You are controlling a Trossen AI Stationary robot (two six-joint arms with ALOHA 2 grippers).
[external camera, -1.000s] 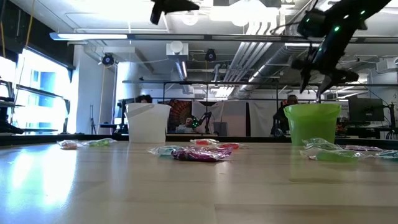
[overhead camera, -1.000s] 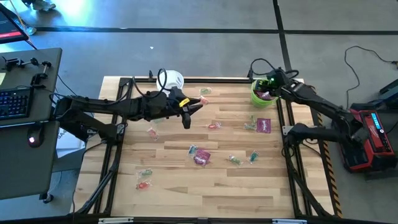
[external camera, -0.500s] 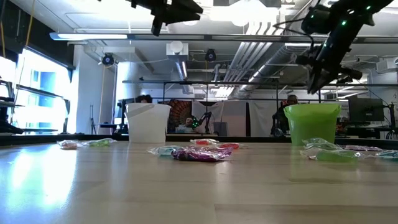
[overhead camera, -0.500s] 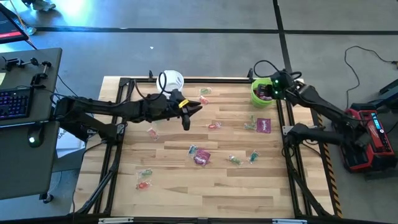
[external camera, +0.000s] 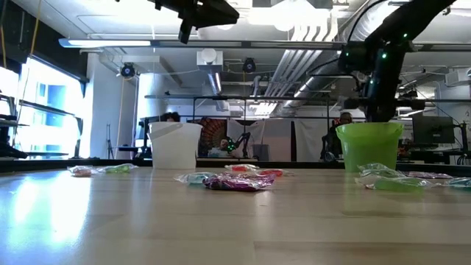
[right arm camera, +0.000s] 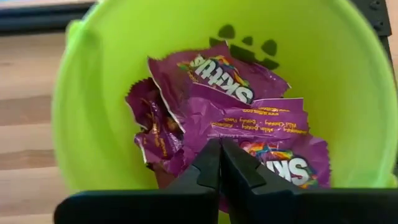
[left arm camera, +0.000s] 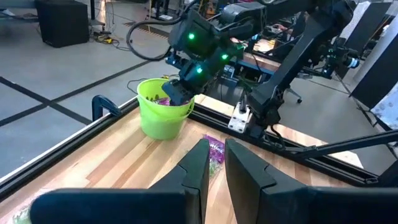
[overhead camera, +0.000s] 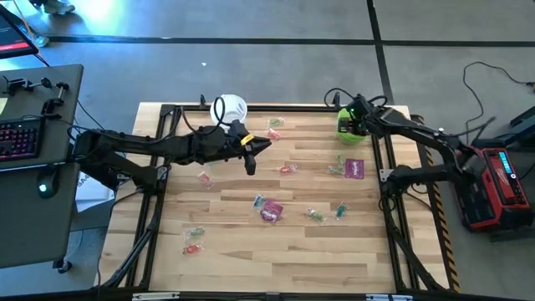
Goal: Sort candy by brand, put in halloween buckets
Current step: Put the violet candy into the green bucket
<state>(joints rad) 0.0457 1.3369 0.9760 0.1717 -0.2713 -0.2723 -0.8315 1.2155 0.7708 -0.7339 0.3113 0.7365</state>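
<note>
The lime green bucket stands at the table's far right and holds several purple packets. My right gripper is shut, pointing down into the bucket's mouth. The white bucket stands at the far left of centre. My left gripper hangs well above the table near the white bucket, its fingers a narrow gap apart with nothing between them. A purple packet, another and small clear-wrapped pieces lie flat on the wood. My right gripper's shut fingertips stand just over the purple packets in the green bucket, coming from above. Whether they touch the top packet, I cannot tell.
More small pieces lie at the near left, left, far middle and near right. Black frame rails run along the table's sides. A keyboard desk stands off the left edge.
My right gripper has shut and has come down to the green bucket's mouth, shifting a little toward the table's left and turning to point down at a slant.
</note>
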